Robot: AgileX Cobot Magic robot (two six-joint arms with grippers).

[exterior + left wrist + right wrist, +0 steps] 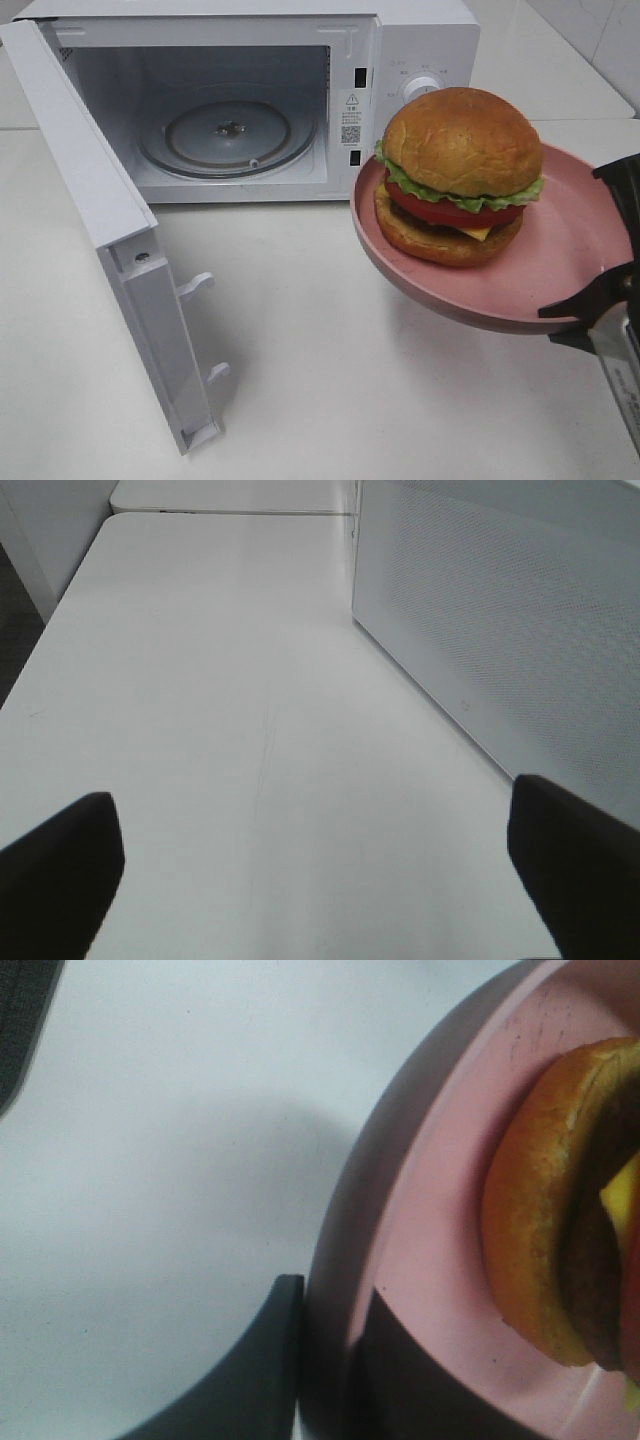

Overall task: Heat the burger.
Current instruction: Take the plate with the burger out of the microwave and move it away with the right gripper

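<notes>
The burger (457,175), with golden bun, lettuce, tomato, patty and cheese, sits on a round pink plate (570,262). My right gripper (600,300) is shut on the plate's rim and holds it in the air, to the right of the open microwave (235,100). In the right wrist view the fingers (270,1350) pinch the plate rim (400,1260), with the burger (550,1250) beside them. My left gripper (315,850) is open and empty over the bare table, beside the microwave's side wall (500,630).
The microwave door (110,230) stands swung open to the left, reaching toward the table's front. A glass turntable (228,133) lies inside the cavity. The control knob (420,87) is on the right panel, behind the burger. The white table (320,380) lies below the plate.
</notes>
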